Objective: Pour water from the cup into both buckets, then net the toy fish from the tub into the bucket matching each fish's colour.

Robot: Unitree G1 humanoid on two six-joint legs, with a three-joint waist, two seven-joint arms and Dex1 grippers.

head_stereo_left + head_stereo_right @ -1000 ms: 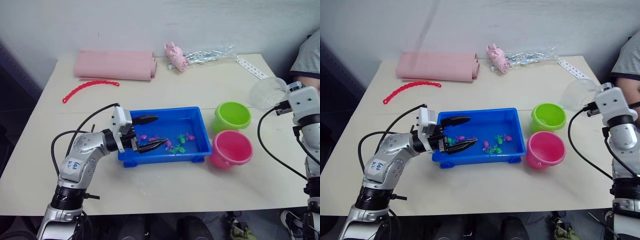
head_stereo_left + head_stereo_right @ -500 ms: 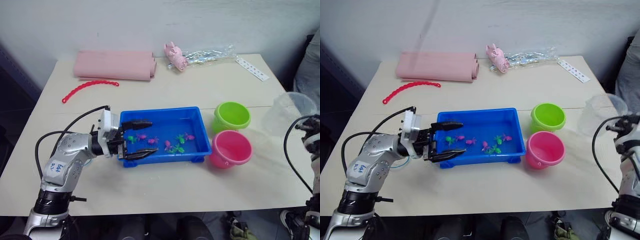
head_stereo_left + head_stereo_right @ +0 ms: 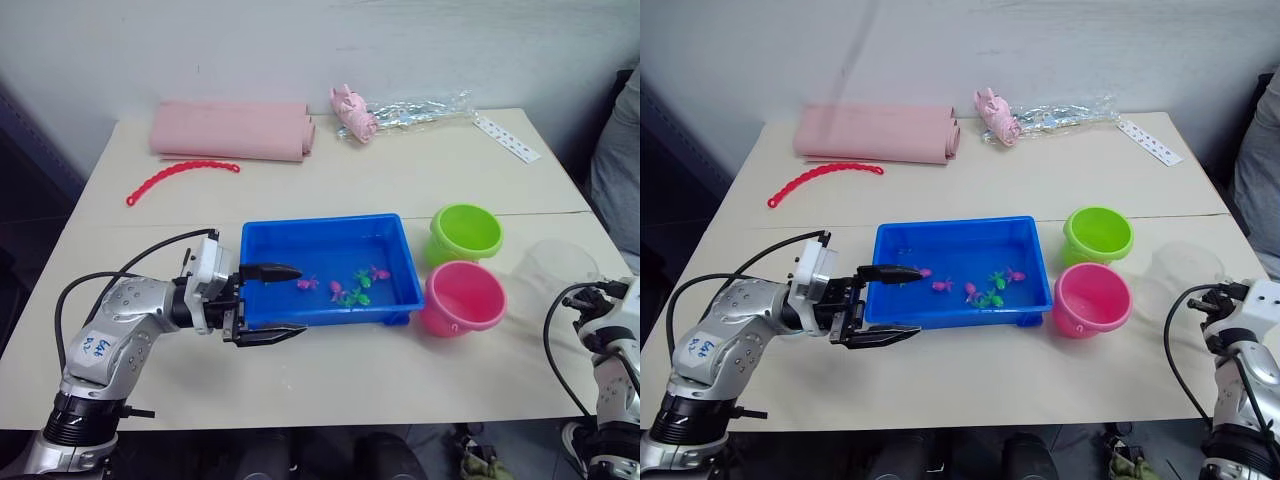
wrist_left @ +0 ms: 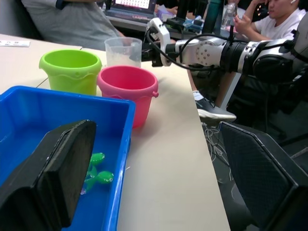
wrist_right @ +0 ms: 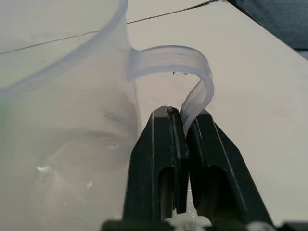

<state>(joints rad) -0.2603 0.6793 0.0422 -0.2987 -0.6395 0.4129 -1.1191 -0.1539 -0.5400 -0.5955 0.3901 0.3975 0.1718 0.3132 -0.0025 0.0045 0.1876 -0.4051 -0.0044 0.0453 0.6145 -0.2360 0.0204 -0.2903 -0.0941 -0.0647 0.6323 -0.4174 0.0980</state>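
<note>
From the head views, the blue tub [image 3: 330, 270] sits mid-frame on the surface [image 3: 400, 180], toy fish [image 3: 350, 292] scattered inside, with the green bucket [image 3: 466, 232] and pink bucket [image 3: 463, 298] touching just to its right. The left gripper [image 3: 268, 302] hangs at the tub's left end, jaws wide apart and empty, one finger over the rim, one outside. The right wrist view adds what the head views blur: the right gripper [image 5: 185, 122] has its jaws pinched on the handle of the cup [image 5: 62, 120], which stands upright at right of the buckets.
</note>
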